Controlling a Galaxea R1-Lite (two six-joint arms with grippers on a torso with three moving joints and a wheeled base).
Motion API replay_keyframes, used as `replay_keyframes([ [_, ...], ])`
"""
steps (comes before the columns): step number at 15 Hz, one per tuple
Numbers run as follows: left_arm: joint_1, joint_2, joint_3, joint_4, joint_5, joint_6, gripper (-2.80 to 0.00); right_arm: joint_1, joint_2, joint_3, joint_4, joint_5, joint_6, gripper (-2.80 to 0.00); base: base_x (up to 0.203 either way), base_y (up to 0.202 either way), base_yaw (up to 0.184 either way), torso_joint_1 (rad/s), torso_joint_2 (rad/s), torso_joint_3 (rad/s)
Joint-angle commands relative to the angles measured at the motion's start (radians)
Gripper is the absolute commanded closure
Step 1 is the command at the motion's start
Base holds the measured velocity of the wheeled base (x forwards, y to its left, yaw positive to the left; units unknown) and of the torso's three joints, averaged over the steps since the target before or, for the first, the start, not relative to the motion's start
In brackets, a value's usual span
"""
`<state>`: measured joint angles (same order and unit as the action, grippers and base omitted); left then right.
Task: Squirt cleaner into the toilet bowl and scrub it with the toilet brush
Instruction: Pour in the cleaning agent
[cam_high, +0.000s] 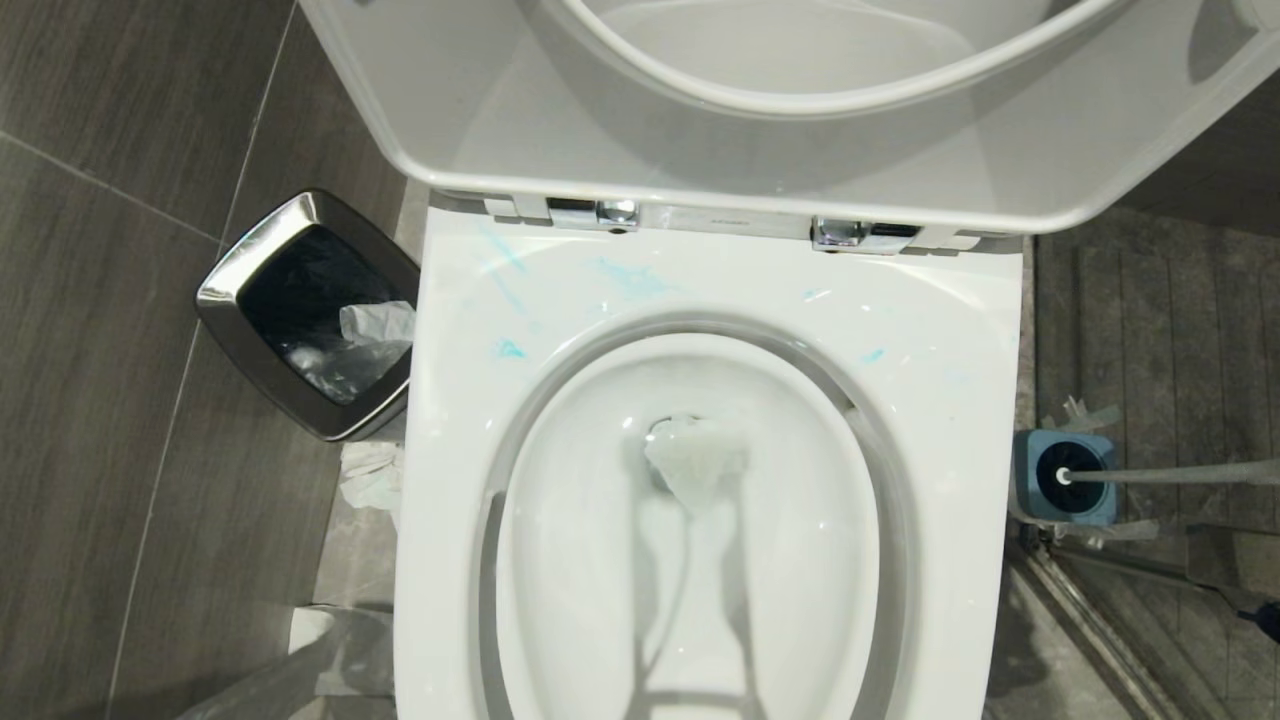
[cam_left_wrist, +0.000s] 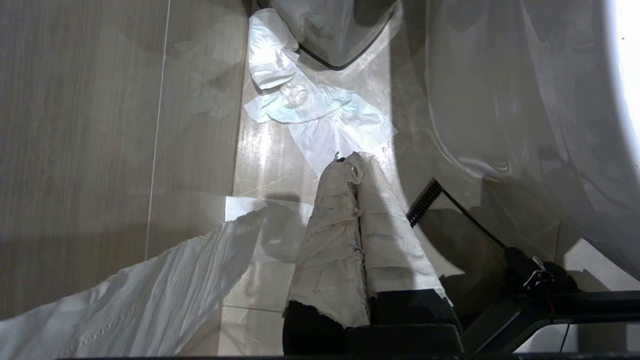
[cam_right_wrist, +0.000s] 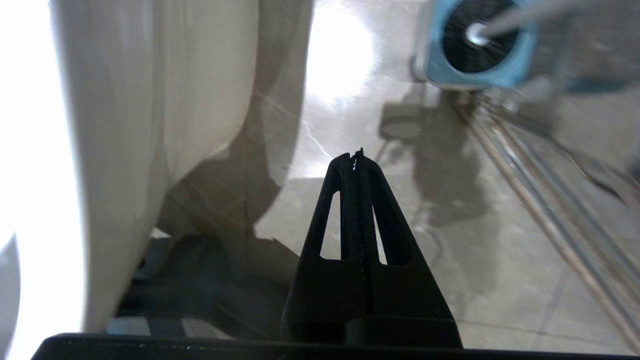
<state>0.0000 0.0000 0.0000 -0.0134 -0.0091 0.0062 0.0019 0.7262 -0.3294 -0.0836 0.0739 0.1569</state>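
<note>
Toilet bowl (cam_high: 960, 400), big glossy white ceramic oval with a broad squarish rim, fills my head view, seat and lid (cam_high: 700, 150) tipped up on chrome hinges (cam_high: 605, 212). Turquoise-blue cleaner (cam_high: 630, 278) shows as thin smears across the back of the rim, a small patch (cam_high: 510, 349) on its left side. A wad of white paper (cam_high: 697, 460) sits at the drain in the bottom of the bowl.

Toilet brush handle (cam_high: 1170, 473), long slim grey-white plastic, stands in its square blue holder (cam_high: 1064, 478) on the floor to the right of the bowl, beside the steel shower-door track (cam_high: 1090, 630). Left of the bowl – a small square steel bin with black liner (cam_high: 310, 315), crumpled white tissue (cam_high: 372, 478) on the tile just beside it.

Neither of my arms shows from the head. My left gripper (cam_left_wrist: 350, 160) hangs low beside the bowl's outer wall, its paper-wrapped fingers (cam_left_wrist: 335, 240) pressed together, nothing between them, pointing at crumpled tissue (cam_left_wrist: 310, 110) on the floor; more white sheeting (cam_left_wrist: 125, 300) lies near.

My right gripper (cam_right_wrist: 356, 156) – bare black fingers (cam_right_wrist: 325, 280) closed tip to tip, empty – is over the floor between the bowl's outer wall (cam_right_wrist: 165, 100) and the blue holder (cam_right_wrist: 480, 47), well apart from the brush handle (cam_right_wrist: 515, 17)
</note>
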Motion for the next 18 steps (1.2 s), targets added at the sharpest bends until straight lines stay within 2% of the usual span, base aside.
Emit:
replay_keyframes([
  [1,0.0,0.0,0.008,0.0,0.0,0.0,0.0,0.001,0.272,-0.019,-0.119,0.015,0.006,0.0,0.0,0.0,0.0,0.0,0.0,0.0],
  [4,0.0,0.0,0.008,0.0,0.0,0.0,0.0,0.003,0.494,-0.028,-0.39,0.067,0.017,0.0,0.0,0.0,0.0,0.0,0.0,0.0],
  [7,0.0,0.0,0.008,0.0,0.0,0.0,0.0,0.004,0.631,-0.026,-0.509,0.098,0.012,0.0,0.0,0.0,0.0,0.0,0.0,0.0],
  [9,0.0,0.0,0.008,0.0,0.0,0.0,0.0,0.004,0.733,0.004,-0.64,0.097,-0.011,0.0,0.0,0.0,0.0,0.0,0.0,0.0],
  [12,0.0,0.0,0.008,0.0,0.0,0.0,0.0,0.006,0.928,0.1,-0.966,0.087,-0.045,0.0,0.0,0.0,0.0,0.0,0.0,0.0],
  [15,0.0,0.0,0.008,0.0,0.0,0.0,0.0,0.029,1.145,0.17,-1.283,0.028,-0.053,0.0,0.0,0.0,0.0,0.0,0.0,0.0],
  [18,0.0,0.0,0.008,0.0,0.0,0.0,0.0,0.104,1.289,0.198,-1.437,-0.082,-0.044,0.0,0.0,0.0,0.0,0.0,0.0,0.0],
])
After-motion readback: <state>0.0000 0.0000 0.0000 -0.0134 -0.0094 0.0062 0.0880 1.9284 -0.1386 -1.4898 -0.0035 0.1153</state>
